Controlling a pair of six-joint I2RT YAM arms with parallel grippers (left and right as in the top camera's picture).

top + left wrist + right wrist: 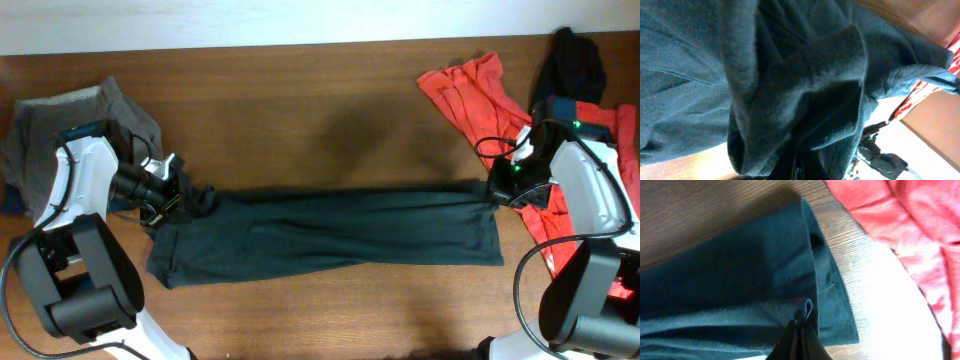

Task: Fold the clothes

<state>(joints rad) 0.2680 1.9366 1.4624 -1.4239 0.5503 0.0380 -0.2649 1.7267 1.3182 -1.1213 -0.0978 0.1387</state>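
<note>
First, overhead: a long dark teal garment [330,230] lies lengthwise across the brown wooden table [300,110], a flat band with soft lengthwise creases. Its left end is bunched into a rumpled knot at the left claw [188,198]. Its right end is squared off at the right claw [497,193]. A grey garment [100,115] sits crumpled at the far left. A red garment [470,95] and a black garment [572,60] lie heaped at the far right, apart from the teal one.

Left wrist: fuzzy, fleece-like teal cloth fills the frame, folded into thick rounded ridges. The folds gather down into the claw, which is pinching the garment; the fingers themselves are mostly buried in cloth.

Right wrist: the garment's hemmed edge runs diagonally over the wood grain, with a small dark hole near the hem. The dark fingers [812,345] are pressed together on a raised fold of teal cloth at the bottom edge. Red knit cloth lies at upper right, not touching the teal one.
</note>
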